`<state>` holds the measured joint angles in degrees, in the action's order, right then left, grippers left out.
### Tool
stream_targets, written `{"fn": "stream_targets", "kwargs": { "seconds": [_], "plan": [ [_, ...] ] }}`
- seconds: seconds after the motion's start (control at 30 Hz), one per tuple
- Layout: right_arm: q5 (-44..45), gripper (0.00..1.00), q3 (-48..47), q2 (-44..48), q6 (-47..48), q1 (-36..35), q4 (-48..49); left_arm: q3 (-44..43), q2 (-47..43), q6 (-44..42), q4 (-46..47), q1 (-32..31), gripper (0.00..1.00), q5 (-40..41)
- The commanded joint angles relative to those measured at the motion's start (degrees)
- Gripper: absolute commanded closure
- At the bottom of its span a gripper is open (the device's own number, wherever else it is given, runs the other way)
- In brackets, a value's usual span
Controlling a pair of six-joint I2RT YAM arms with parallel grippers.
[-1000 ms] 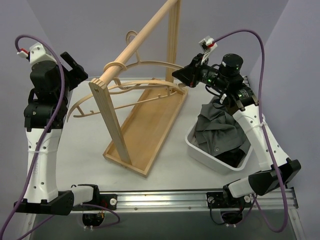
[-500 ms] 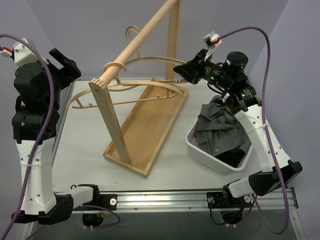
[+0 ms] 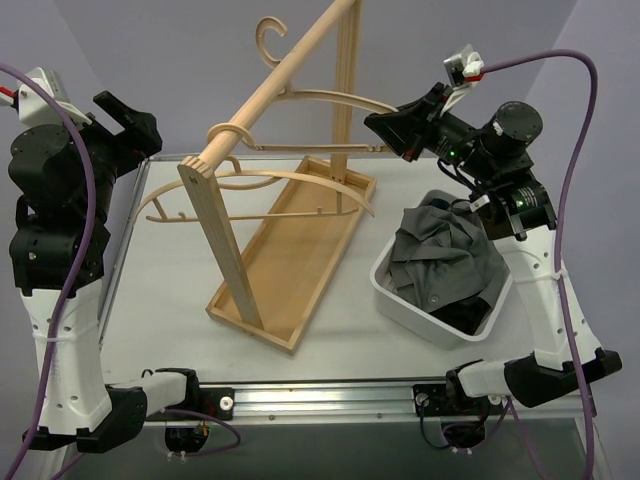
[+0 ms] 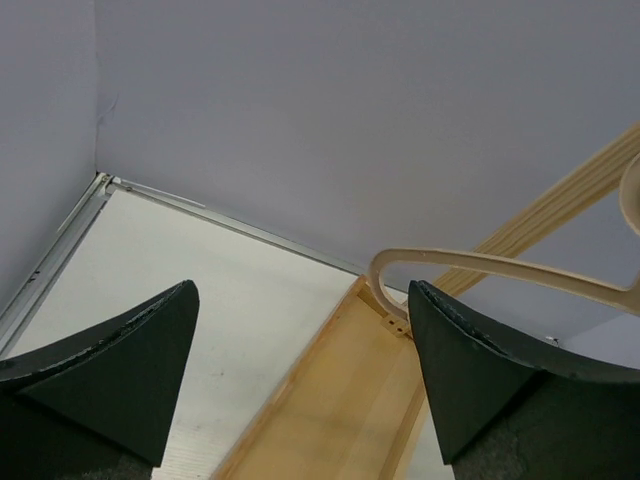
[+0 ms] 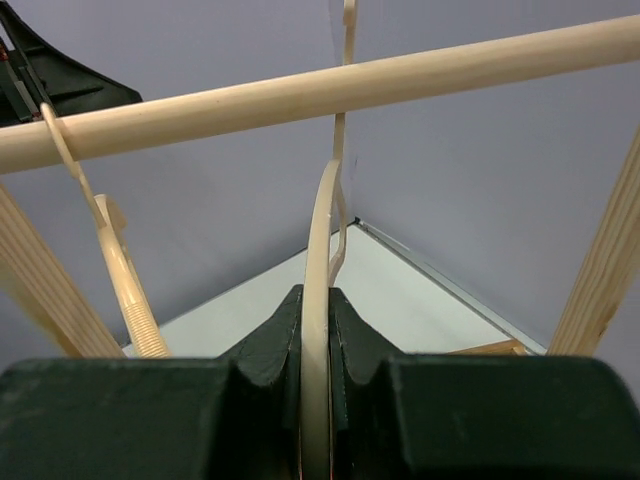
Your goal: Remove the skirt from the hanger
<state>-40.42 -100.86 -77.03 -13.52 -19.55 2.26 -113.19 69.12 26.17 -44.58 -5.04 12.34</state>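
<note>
The grey skirt [image 3: 440, 250] lies bunched in a white bin [image 3: 400, 305] at the right, off the hanger. My right gripper [image 3: 380, 124] is shut on the right end of a bare wooden hanger [image 3: 330, 97] and holds it high beside the rack's rail [image 3: 290, 75]; its hook rises above the rail. In the right wrist view the jaws [image 5: 316, 310] clamp the hanger's thin arm [image 5: 322, 220] below the rail [image 5: 300, 95]. My left gripper [image 3: 125, 118] is open and empty at the far left, apart from everything. Its view [image 4: 300, 370] shows a hanger end [image 4: 450, 264] between the fingers, farther off.
A second bare wooden hanger [image 3: 270, 178] hangs from the rail's near end, also in the right wrist view [image 5: 115, 260]. The rack's wooden tray base [image 3: 300, 250] and upright posts fill the table's middle. Purple walls close in at the back and sides.
My right gripper has lifted the hanger up and to the right, so its hook now rises above the rail. My left arm has drawn back to the left and risen.
</note>
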Motion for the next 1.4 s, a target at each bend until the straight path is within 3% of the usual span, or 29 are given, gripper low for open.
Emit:
{"fn": "stream_targets", "kwargs": {
  "seconds": [0.0,0.6,1.23,1.37],
  "plan": [
    [0.2,1.00,-1.0,3.5,-0.4,0.6,3.2,-2.5,0.0,0.0,-1.2,0.3,0.06,-2.4],
    [3.5,1.00,11.5,16.8,-0.5,0.8,0.3,-6.3,0.8,-0.3,-5.7,0.3,0.06,-12.3],
    [15.2,1.00,27.3,19.9,-4.8,0.7,-14.9,7.4,-6.8,-2.1,-6.5,0.2,0.06,-9.4],
    [16.7,0.93,30.3,20.2,-4.7,0.7,-16.9,10.8,-8.6,-2.7,-7.5,0.3,0.06,-7.7]
  ]
}}
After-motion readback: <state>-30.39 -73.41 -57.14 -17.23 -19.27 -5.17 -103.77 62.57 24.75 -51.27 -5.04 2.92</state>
